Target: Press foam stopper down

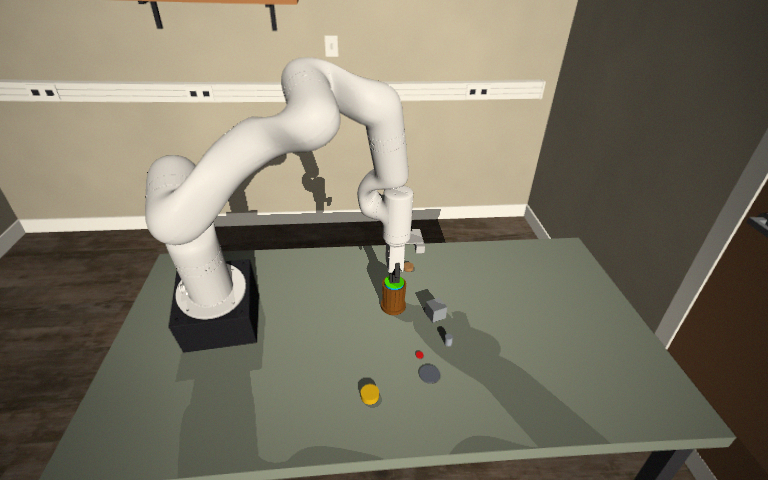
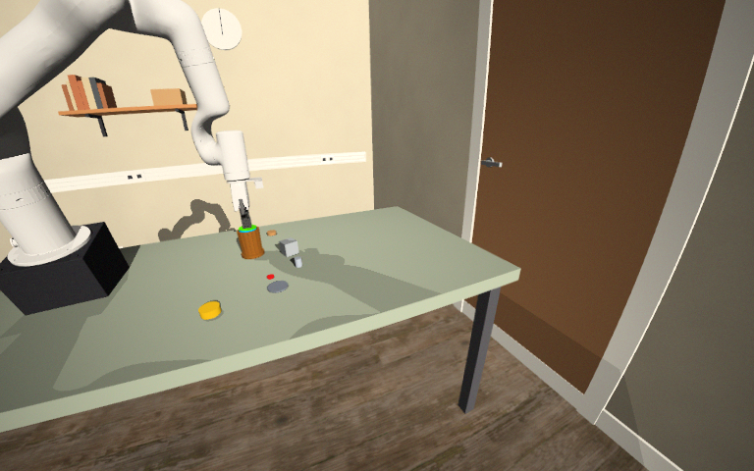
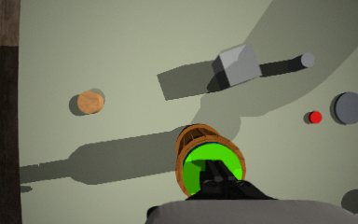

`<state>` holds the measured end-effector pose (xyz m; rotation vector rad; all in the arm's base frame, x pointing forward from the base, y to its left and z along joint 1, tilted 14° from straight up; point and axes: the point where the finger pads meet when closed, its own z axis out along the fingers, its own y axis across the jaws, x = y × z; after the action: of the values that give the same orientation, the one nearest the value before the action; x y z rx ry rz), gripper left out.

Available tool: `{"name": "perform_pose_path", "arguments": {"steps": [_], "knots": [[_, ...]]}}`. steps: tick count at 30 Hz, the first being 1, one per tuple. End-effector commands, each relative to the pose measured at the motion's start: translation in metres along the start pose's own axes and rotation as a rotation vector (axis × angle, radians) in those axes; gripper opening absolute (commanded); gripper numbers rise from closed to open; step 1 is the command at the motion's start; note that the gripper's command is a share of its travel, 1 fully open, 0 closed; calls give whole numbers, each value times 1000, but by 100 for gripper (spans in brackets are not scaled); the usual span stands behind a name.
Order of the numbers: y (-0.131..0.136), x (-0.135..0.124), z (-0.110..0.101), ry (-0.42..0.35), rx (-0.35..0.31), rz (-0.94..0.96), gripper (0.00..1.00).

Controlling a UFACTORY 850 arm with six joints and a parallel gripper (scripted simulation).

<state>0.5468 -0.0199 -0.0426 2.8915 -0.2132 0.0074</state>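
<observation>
A brown wooden jar (image 1: 393,300) (image 2: 250,243) (image 3: 188,140) stands upright on the green-grey table (image 1: 317,283), near its back middle. A bright green foam stopper (image 1: 387,282) (image 2: 247,228) (image 3: 192,171) fills its mouth and stands a little above the rim, its blue side showing. My gripper (image 1: 396,272) (image 2: 244,217) (image 3: 212,173) is shut, empty, and points straight down with its dark fingertips on or just over the stopper's top. The fingers hide the middle of the stopper, so I cannot tell whether they touch it.
A grey cube (image 1: 435,309) (image 2: 288,246) (image 3: 237,65) and a small grey cylinder (image 1: 448,339) (image 2: 297,261) (image 3: 307,60) lie right of the jar. A small tan disc (image 1: 408,266) (image 2: 271,233) (image 3: 89,103), red dot (image 1: 419,354) (image 2: 270,276) (image 3: 315,117), grey disc (image 1: 429,373) (image 2: 277,287) (image 3: 347,107) and yellow puck (image 1: 369,393) (image 2: 209,310) lie around.
</observation>
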Motion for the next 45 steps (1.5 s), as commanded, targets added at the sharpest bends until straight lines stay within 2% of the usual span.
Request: {"name": "perform_pose_path", "arguments": {"steps": [1, 36, 45], "knots": [[0, 1, -3, 1, 0, 0, 0], [0, 1, -11, 1, 0, 0, 0], [0, 1, -33, 1, 0, 0, 0]]}}
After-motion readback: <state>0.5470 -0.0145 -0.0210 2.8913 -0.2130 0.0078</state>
